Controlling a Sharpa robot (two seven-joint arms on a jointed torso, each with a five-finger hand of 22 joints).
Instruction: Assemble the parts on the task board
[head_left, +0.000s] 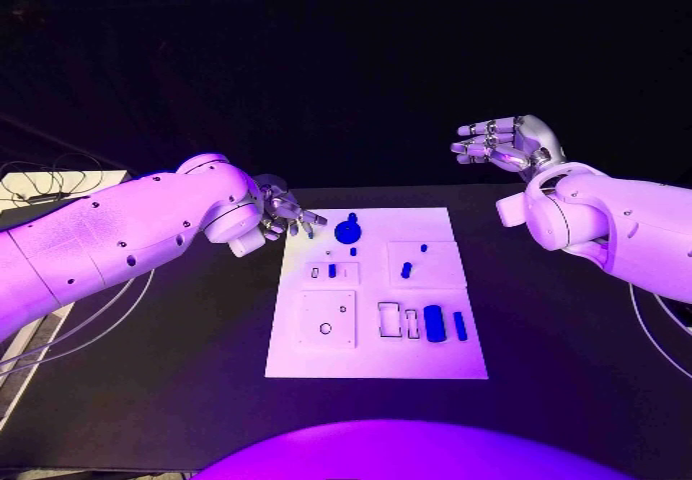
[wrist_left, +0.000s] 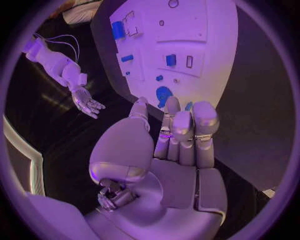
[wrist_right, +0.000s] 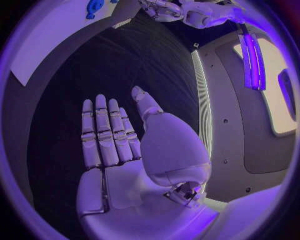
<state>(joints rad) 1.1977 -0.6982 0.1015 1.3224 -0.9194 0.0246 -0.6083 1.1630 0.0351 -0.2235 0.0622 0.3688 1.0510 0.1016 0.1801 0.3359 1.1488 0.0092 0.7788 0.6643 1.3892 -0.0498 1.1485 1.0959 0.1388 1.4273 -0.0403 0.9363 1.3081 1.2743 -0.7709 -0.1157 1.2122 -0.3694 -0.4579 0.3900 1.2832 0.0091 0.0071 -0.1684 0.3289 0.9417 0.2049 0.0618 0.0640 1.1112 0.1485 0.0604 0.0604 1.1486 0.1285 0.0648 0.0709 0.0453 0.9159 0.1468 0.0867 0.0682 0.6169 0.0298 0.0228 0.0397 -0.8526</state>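
The white task board (head_left: 378, 345) lies in the middle of the black table. On it are a round blue part (head_left: 348, 231) near the far edge, small blue parts (head_left: 407, 269) in the middle, and two longer blue parts (head_left: 434, 323) towards the near right. My left hand (head_left: 286, 215) hovers at the board's far left corner, fingers partly curled and empty, a short way from the round part (wrist_left: 164, 94). My right hand (head_left: 500, 143) is raised beyond the board's far right corner, away from it. In the right wrist view this hand (wrist_right: 115, 140) is flat and holds nothing.
Cables and a pale object (head_left: 43, 185) lie off the table's left side. Bare black table (head_left: 159, 360) surrounds the board on the left, right and near sides. The board also has recessed outlines (head_left: 327, 318) on its near left part.
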